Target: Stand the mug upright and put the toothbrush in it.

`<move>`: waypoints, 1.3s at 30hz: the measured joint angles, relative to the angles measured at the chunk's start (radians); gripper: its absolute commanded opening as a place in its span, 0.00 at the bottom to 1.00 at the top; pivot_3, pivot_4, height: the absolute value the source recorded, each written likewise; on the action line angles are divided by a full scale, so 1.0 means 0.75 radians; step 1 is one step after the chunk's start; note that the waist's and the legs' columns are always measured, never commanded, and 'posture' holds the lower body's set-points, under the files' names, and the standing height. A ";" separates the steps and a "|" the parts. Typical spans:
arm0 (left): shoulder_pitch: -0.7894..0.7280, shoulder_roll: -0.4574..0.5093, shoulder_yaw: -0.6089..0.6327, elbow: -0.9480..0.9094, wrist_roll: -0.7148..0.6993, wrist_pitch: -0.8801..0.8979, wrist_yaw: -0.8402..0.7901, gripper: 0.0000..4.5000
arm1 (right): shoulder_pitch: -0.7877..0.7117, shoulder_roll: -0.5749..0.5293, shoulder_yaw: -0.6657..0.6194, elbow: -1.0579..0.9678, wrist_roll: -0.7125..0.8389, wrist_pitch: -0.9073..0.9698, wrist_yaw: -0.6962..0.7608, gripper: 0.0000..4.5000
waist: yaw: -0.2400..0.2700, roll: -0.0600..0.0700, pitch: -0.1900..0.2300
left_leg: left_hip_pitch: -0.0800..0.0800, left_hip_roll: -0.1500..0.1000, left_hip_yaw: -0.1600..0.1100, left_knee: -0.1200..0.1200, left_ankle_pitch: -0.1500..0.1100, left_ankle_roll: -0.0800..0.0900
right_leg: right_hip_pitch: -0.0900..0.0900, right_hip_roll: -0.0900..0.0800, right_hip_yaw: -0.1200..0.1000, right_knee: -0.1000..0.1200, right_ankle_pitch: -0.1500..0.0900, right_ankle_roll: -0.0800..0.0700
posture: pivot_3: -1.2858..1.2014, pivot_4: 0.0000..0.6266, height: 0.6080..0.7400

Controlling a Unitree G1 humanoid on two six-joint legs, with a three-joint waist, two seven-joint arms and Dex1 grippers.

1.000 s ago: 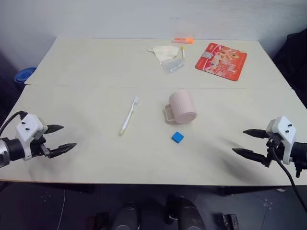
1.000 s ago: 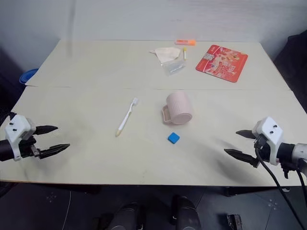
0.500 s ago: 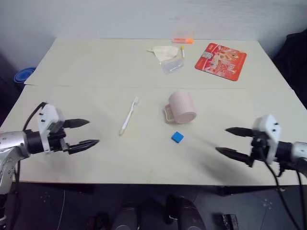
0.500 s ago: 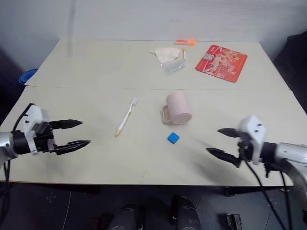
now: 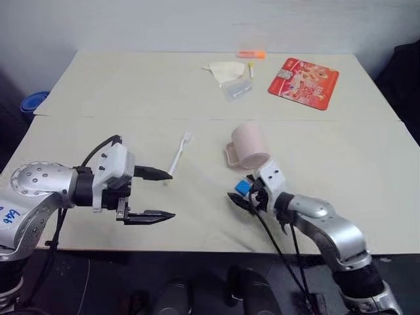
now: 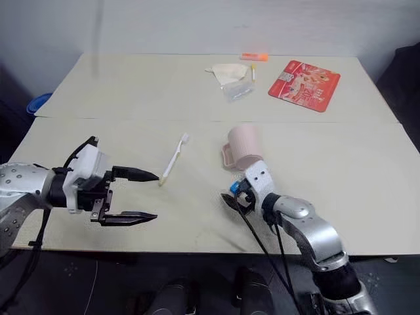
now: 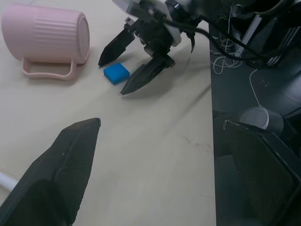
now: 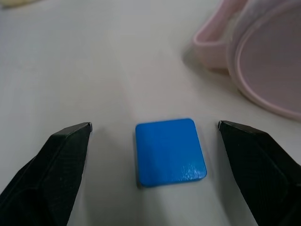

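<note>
Mug (image 5: 249, 146): on side, mid-table, untouched. Toothbrush (image 5: 177, 156) flat, left of mug. Both grippers moved inward; right gripper (image 8: 153, 136) spread wide, straddling blue block (image 8: 169, 151) just before mug; left gripper (image 5: 157, 194) spread, near toothbrush. Block grasp imminent.

Mug (image 6: 244, 147) lies tipped — toothbrush (image 6: 172, 159) flat beside it on table (image 6: 131, 98).

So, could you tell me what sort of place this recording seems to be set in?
Probably an indoor test room set up for robot trials rather than a home: a plain pale table against a bare wall, loose cables and equipment on the dark floor, and scattered practice items like the mug and toothbrush.
</note>
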 measured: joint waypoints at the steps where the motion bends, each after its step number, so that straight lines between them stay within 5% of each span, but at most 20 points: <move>1: -0.015 0.000 -0.013 0.000 0.000 0.000 0.000 0.99 | -0.006 0.007 0.007 0.009 -0.016 -0.005 -0.003 1.00 | -0.001 0.000 0.000 | 0.000 0.000 0.001 0.000 0.000 0.000 | 0.000 0.001 0.001 0.000 0.000 0.000 | 0.52 0.24 1.00; 5: -0.040 0.000 -0.033 -0.001 0.001 0.000 0.002 1.00 | -0.012 0.021 0.034 0.027 -0.055 -0.025 -0.011 0.96 | -0.005 -0.001 0.000 | 0.004 0.002 0.006 0.000 -0.001 0.001 | 0.000 0.006 0.009 0.000 0.000 0.000 | 0.52 0.24 1.00; 15: -0.037 -0.013 -0.044 0.002 0.023 -0.028 0.013 1.00 | 0.032 0.030 0.024 0.011 -0.081 -0.052 -0.018 0.33 | -0.007 -0.004 -0.003 | 0.006 0.003 0.009 0.000 -0.002 0.002 | 0.000 0.007 0.013 0.001 0.000 0.001 | 0.52 0.24 1.00; 23: -0.110 -0.078 -0.120 0.067 0.059 -0.080 0.006 1.00 | 0.060 -0.007 -0.054 -0.019 -0.078 -0.020 -0.024 0.33 | 0.007 -0.005 -0.003 | 0.005 0.002 0.010 0.000 -0.002 0.004 | 0.000 0.006 0.014 0.000 0.001 0.002 | 0.52 0.24 1.00; 30: -0.225 -0.192 -0.226 0.179 0.109 -0.134 -0.026 1.00 | 0.173 -0.235 -0.572 0.009 -0.065 0.051 -0.040 0.33 | 0.006 -0.005 -0.003 | 0.001 0.000 0.012 0.000 -0.005 0.009 | -0.001 0.006 0.014 -0.003 0.005 0.008 | 0.52 0.24 1.00; 35: -0.318 -0.265 -0.278 0.225 0.136 -0.158 -0.045 1.00 | 0.201 -0.259 -0.810 0.185 -0.064 0.048 -0.075 0.33 | -0.006 -0.005 -0.003 | 0.003 0.001 0.016 0.000 -0.005 0.008 | -0.001 0.010 0.018 -0.004 0.005 0.008 | 0.52 0.24 1.00; 39: -0.385 -0.314 -0.308 0.246 0.153 -0.171 -0.048 1.00 | 0.200 -0.222 -0.923 0.341 -0.042 0.033 -0.102 0.64 | -0.005 -0.005 -0.003 | 0.005 0.001 0.017 0.000 -0.004 0.006 | -0.001 0.010 0.021 -0.004 0.005 0.007 | 0.52 0.24 1.00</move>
